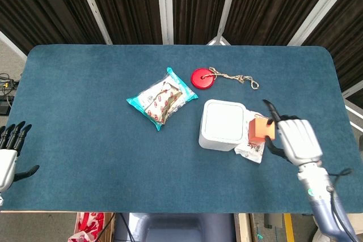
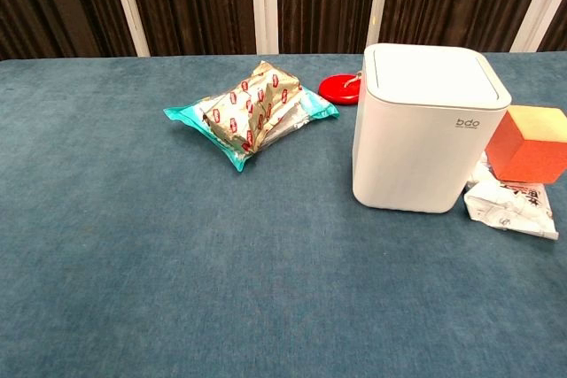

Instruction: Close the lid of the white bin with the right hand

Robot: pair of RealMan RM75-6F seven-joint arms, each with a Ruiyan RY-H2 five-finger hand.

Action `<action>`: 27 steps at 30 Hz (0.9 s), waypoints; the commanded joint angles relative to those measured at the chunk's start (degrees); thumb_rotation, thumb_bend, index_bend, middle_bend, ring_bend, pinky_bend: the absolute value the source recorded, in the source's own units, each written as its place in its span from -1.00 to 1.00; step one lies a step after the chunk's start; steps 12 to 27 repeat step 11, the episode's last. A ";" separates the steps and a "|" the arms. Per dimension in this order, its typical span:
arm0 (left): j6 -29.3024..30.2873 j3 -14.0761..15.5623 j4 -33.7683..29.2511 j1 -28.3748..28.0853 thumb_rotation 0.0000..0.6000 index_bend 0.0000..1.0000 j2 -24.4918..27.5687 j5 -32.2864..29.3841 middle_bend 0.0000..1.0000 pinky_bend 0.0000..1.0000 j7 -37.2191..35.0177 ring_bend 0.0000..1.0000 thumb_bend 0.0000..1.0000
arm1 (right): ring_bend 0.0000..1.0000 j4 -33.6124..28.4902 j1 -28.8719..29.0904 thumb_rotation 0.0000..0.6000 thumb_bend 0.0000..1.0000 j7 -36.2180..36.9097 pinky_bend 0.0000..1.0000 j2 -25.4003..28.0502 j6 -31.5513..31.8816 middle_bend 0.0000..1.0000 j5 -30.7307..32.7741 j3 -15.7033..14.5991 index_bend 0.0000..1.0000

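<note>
The white bin (image 1: 222, 124) stands right of the table's middle, its lid (image 2: 431, 75) lying flat and level on top. My right hand (image 1: 295, 140) hovers to the right of the bin, past the orange cube, and touches nothing. One finger points away from me and the others are curled in. It holds nothing and is out of the chest view. My left hand (image 1: 8, 151) hangs off the table's near left edge, fingers apart and empty.
An orange cube (image 1: 261, 128) sits against the bin's right side, with a crumpled white wrapper (image 1: 250, 151) in front of it. A teal snack bag (image 1: 162, 99) lies left of the bin. A red disc (image 1: 202, 77) with a string lies behind it.
</note>
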 commanded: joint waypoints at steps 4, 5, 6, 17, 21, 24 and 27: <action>1.29 -0.12 0.28 0.49 1.00 -1.00 -0.74 0.35 -1.00 -1.00 1.02 -1.00 -1.00 | -1.00 20.00 -13.98 1.00 -0.47 13.53 -1.00 -6.72 8.24 -1.00 -14.91 -8.82 -1.00; 1.34 -0.14 0.31 0.51 1.00 -1.00 -0.84 0.36 -1.00 -1.00 1.07 -1.00 -1.00 | -1.00 22.59 -15.37 1.00 -0.47 15.06 -1.00 -7.66 9.18 -1.00 -16.01 -9.39 -1.00; 1.31 -0.15 0.32 0.50 1.00 -1.00 -0.91 0.32 -1.00 -1.00 1.16 -1.00 -1.00 | -1.00 25.11 -16.55 1.00 -0.47 16.30 -1.00 -8.61 10.27 -1.00 -17.32 -9.75 -1.00; 0.83 -0.12 0.39 0.30 1.00 -1.00 -1.20 0.26 -1.00 -1.00 1.61 -1.00 -1.00 | -1.00 36.38 -21.71 1.00 -0.51 18.99 -1.00 -13.74 15.85 -1.00 -22.16 -10.68 -1.00; 0.83 -0.12 0.39 0.30 1.00 -1.00 -1.20 0.26 -1.00 -1.00 1.61 -1.00 -1.00 | -1.00 36.38 -21.71 1.00 -0.51 18.99 -1.00 -13.74 15.85 -1.00 -22.16 -10.68 -1.00; 0.83 -0.12 0.39 0.30 1.00 -1.00 -1.20 0.26 -1.00 -1.00 1.61 -1.00 -1.00 | -1.00 36.38 -21.71 1.00 -0.51 18.99 -1.00 -13.74 15.85 -1.00 -22.16 -10.68 -1.00; 0.83 -0.12 0.39 0.30 1.00 -1.00 -1.20 0.26 -1.00 -1.00 1.61 -1.00 -1.00 | -1.00 36.38 -21.71 1.00 -0.51 18.99 -1.00 -13.74 15.85 -1.00 -22.16 -10.68 -1.00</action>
